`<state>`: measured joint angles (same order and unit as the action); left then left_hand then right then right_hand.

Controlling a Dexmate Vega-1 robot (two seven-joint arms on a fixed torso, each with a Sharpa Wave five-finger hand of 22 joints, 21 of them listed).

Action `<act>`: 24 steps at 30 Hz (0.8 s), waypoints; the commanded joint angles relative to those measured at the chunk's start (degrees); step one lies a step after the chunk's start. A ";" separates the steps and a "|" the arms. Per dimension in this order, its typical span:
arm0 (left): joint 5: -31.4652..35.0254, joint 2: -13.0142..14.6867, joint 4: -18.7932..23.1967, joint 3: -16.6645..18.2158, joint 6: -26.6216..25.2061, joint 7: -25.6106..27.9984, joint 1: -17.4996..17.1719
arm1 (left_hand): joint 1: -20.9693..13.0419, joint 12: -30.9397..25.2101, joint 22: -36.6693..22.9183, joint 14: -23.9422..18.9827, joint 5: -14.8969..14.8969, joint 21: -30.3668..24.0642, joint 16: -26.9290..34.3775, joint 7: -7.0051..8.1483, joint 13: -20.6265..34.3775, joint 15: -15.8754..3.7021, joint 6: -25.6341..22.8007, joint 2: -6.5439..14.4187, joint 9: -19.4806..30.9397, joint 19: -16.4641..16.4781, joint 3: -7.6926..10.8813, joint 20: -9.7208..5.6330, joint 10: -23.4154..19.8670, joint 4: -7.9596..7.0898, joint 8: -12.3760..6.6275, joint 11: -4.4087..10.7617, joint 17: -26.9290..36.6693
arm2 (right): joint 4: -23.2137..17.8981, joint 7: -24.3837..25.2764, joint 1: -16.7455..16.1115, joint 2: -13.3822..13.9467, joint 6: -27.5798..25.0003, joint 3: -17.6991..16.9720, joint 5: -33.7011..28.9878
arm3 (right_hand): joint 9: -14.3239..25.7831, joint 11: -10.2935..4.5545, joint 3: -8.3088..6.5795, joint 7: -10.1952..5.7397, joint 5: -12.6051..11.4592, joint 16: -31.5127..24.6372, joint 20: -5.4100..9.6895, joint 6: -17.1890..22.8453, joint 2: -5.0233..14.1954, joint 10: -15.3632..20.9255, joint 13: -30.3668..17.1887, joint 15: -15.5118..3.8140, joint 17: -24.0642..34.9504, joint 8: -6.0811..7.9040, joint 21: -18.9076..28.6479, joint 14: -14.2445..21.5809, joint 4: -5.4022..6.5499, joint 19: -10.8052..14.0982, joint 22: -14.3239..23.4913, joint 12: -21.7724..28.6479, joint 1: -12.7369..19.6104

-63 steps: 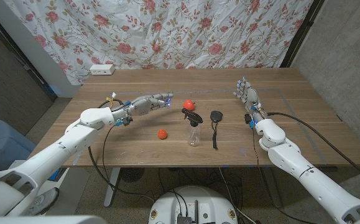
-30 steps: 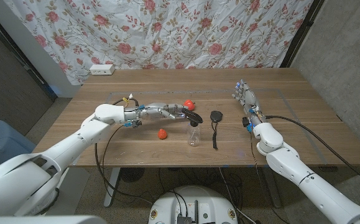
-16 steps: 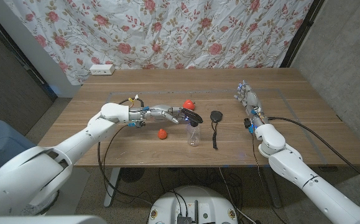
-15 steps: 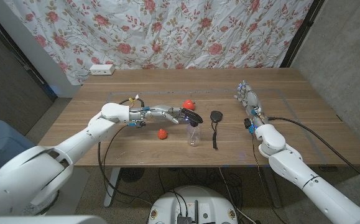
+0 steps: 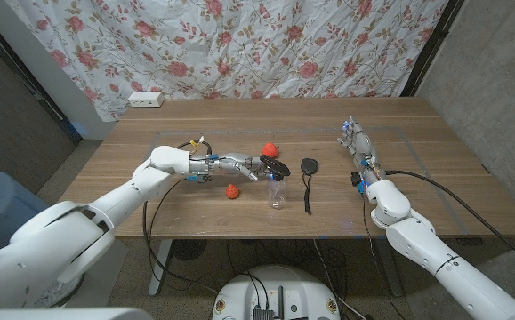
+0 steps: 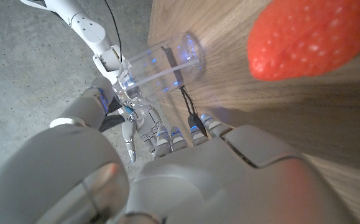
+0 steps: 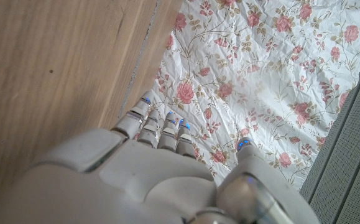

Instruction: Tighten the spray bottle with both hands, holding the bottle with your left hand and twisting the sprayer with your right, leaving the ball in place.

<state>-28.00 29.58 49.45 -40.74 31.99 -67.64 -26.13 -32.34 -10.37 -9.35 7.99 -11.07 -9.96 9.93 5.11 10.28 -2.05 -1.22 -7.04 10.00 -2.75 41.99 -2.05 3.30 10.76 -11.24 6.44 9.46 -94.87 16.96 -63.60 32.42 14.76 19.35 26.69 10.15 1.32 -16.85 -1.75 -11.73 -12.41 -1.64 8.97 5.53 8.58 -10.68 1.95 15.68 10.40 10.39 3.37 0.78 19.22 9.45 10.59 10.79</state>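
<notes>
Centrally, the clear spray bottle [image 5: 277,188] stands upright with its black sprayer [image 5: 275,165] on. Left hand [image 5: 237,164], fingers spread, reaches it from 9 o'clock, holding nothing; right hand [image 5: 357,140] stands open at 3 o'clock.

No legible text or labels anywhere.
</notes>
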 commanded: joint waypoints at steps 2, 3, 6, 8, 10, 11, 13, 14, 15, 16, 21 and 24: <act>0.54 -2.95 -4.74 -1.08 2.16 -3.46 2.08 | -1.07 -0.35 -0.13 0.19 -0.57 -0.31 0.13 0.36 0.15 -1.46 -0.17 -0.21 0.12 -0.08 0.37 -4.30 0.10 0.08 -0.31 0.29 0.31 | -1.38 -0.06 -0.95 0.93 -1.04 -0.46 0.20 | 0.10 0.17 0.01 -0.16 0.16 0.13 -0.25 -0.41 -0.22 -0.13 -0.12 -0.31 0.17 0.06 0.27 0.01 -0.36 -0.21 0.19 0.29 -0.51; 0.57 -3.10 -4.90 -1.14 2.25 -3.66 2.15 | -1.19 -0.40 -0.13 0.13 -0.57 -0.32 0.16 0.43 0.15 -1.54 -0.30 -0.25 0.12 -0.08 0.37 -4.33 0.02 0.08 -0.38 0.36 0.31 | -1.36 -0.08 -0.97 0.90 -0.93 -0.50 0.22 | 0.10 0.22 0.01 -0.17 0.16 0.13 -0.24 -0.43 -0.22 -0.14 -0.12 -0.31 0.16 0.06 0.27 0.00 -0.38 -0.20 0.19 0.29 -0.51; 0.60 -3.50 -5.36 -1.22 2.51 -3.94 2.28 | -1.39 -0.44 -0.13 -0.02 -0.57 -0.34 0.23 0.44 0.15 -1.70 -0.42 -0.32 0.12 -0.06 0.37 -4.29 -0.05 0.07 -0.44 0.40 0.31 | -1.44 -0.01 -1.06 0.97 -0.76 -0.60 0.07 | 0.10 0.11 0.02 -0.15 0.16 0.14 -0.25 -0.57 -0.18 -0.22 -0.12 -0.38 0.14 0.03 0.27 -0.06 -0.44 -0.21 0.19 0.28 -0.54; 0.70 -3.84 -5.90 -1.29 2.78 -4.08 2.44 | -1.58 -0.53 -0.13 -0.05 -0.57 -0.36 0.24 0.48 0.15 -1.75 -0.47 -0.38 0.13 -0.02 0.37 -4.36 -0.24 0.07 -0.48 0.46 0.30 | -1.59 -0.03 -1.19 1.12 -0.82 -0.72 0.09 | 0.10 0.15 0.03 -0.16 0.16 0.11 -0.23 -0.59 -0.16 -0.22 -0.12 -0.35 0.13 0.04 0.28 -0.01 -0.45 -0.21 0.19 0.29 -0.58; 0.59 -4.31 -6.62 -1.33 2.96 -4.51 2.63 | -1.72 -0.58 -0.13 -0.12 -0.57 -0.38 0.27 0.43 0.15 -1.77 -0.60 -0.43 0.13 0.01 0.37 -4.33 -0.35 0.07 -0.55 0.52 0.30 | -1.66 0.05 -1.35 1.12 -0.73 -0.83 0.13 | 0.10 0.17 0.04 -0.15 0.16 0.11 -0.23 -0.64 -0.14 -0.20 -0.12 -0.33 0.13 0.03 0.28 -0.02 -0.47 -0.22 0.19 0.30 -0.61; 0.63 -4.50 -6.89 -1.41 3.03 -4.72 2.74 | -1.77 -0.59 -0.13 -0.12 -0.57 -0.38 0.27 0.43 0.15 -1.78 -0.63 -0.44 0.13 0.02 0.36 -4.36 -0.39 0.07 -0.56 0.54 0.30 | -1.67 0.09 -1.42 1.11 -0.66 -0.88 0.13 | 0.10 0.11 0.04 -0.18 0.17 0.12 -0.23 -0.65 -0.13 -0.20 -0.12 -0.39 0.13 0.03 0.29 -0.06 -0.47 -0.21 0.19 0.30 -0.62; 0.80 -4.92 -7.60 -1.58 3.52 -5.20 2.99 | -1.99 -0.63 -0.13 -0.23 -0.57 -0.42 0.31 0.42 0.15 -1.86 -0.70 -0.51 0.13 0.12 0.36 -4.31 -0.46 0.06 -0.60 0.52 0.30 | -1.74 0.15 -1.56 1.16 -0.64 -0.96 0.11 | 0.10 0.07 0.05 -0.16 0.17 0.11 -0.23 -0.68 -0.12 -0.22 -0.12 -0.42 0.12 0.04 0.29 -0.07 -0.49 -0.22 0.19 0.30 -0.65; 0.78 -5.18 -8.06 -1.66 3.58 -5.57 3.14 | -2.07 -0.63 -0.13 -0.25 -0.56 -0.43 0.31 0.48 0.15 -1.88 -0.73 -0.53 0.13 0.13 0.36 -4.31 -0.48 0.06 -0.62 0.58 0.30 | -1.77 0.16 -1.63 1.20 -0.58 -0.99 0.05 | 0.10 0.12 0.06 -0.14 0.17 0.08 -0.23 -0.68 -0.11 -0.21 -0.12 -0.35 0.11 0.05 0.30 0.00 -0.53 -0.21 0.19 0.31 -0.66; 0.89 -5.44 -8.58 -1.74 3.90 -5.82 3.33 | -2.13 -0.63 -0.13 -0.26 -0.56 -0.42 0.31 0.49 0.15 -1.91 -0.77 -0.54 0.13 0.11 0.36 -4.29 -0.47 0.06 -0.64 0.61 0.30 | -1.89 0.23 -1.72 1.26 -0.66 -1.03 0.01 | 0.10 0.06 0.06 -0.17 0.17 0.07 -0.23 -0.67 -0.11 -0.18 -0.12 -0.33 0.10 0.06 0.30 0.02 -0.54 -0.21 0.19 0.33 -0.66; 1.02 -5.60 -8.89 -1.77 4.24 -5.84 3.41 | -2.20 -0.66 -0.13 -0.31 -0.55 -0.43 0.33 0.55 0.15 -1.97 -0.82 -0.56 0.13 0.14 0.36 -4.33 -0.55 0.06 -0.66 0.61 0.30 | -1.99 0.31 -1.80 1.30 -0.71 -1.08 -0.01 | 0.10 0.08 0.06 -0.18 0.17 0.08 -0.23 -0.66 -0.11 -0.17 -0.12 -0.38 0.10 0.07 0.30 0.00 -0.54 -0.21 0.19 0.33 -0.68; 1.08 -6.56 -10.56 -1.76 5.24 -6.43 3.86 | -3.20 -0.96 -0.13 -1.02 -0.38 -0.55 0.54 0.27 0.15 -2.09 -1.01 -0.56 0.13 0.51 0.48 -4.01 -1.39 0.04 -0.76 0.63 0.29 | -2.34 0.73 -2.24 1.34 -0.62 -1.34 -0.17 | 0.10 0.06 0.10 -0.16 0.17 0.05 -0.23 -0.69 -0.09 -0.10 -0.12 -0.48 0.07 0.10 0.31 0.02 -0.62 -0.20 0.19 0.38 -0.76; 1.26 -7.33 -12.00 -1.86 6.10 -7.04 4.39 | -4.16 -1.03 -0.13 -1.55 -0.16 -0.71 0.61 0.02 0.16 -2.09 -1.56 -0.42 0.14 1.07 0.65 -4.03 -1.71 0.03 -0.98 0.53 0.28 | -2.52 0.92 -2.46 1.35 -0.60 -1.43 -0.26 | 0.10 0.06 0.10 -0.17 0.17 0.02 -0.23 -0.72 -0.07 -0.10 -0.12 -0.38 0.04 0.12 0.32 0.06 -0.70 -0.21 0.19 0.39 -0.77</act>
<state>-27.17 24.44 41.25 -42.23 35.89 -72.90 -23.01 -35.40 -10.87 -9.35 6.74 -11.07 -10.23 10.20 5.11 10.28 -2.04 -2.08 -7.59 9.99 -2.32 41.99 -2.05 2.04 10.76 -11.73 6.85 9.46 -96.73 17.24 -65.27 33.56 14.14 18.35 26.74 10.15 1.33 -16.61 -1.85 -11.73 -12.41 -1.64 8.46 5.14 8.58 -10.69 1.74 15.69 10.40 10.39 3.17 0.54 19.22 9.45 10.59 10.41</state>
